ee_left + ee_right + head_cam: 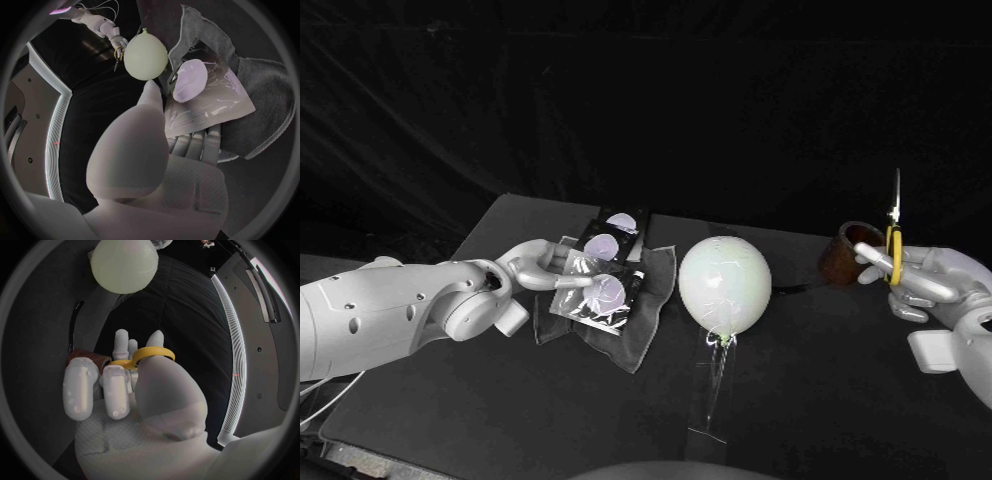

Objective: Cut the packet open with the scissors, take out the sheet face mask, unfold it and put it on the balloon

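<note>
Left hand [538,266] is gripping the mask packet [597,291] over the grey cloth [635,345] beside the balloon [724,283], likely presenting 1 edge for cutting. Right hand [929,281], on the balloon's other side, is holding yellow-handled scissors [893,236] blades-up, fingers through the loops.

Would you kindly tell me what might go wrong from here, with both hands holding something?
1. The pale oval balloon lies between the hands; the upright blades of the yellow-handled scissors in the right hand may prick it on crossing.
2. The left hand holds the clear plastic packet at its edge, so it may slip or flex under the cut.
</note>
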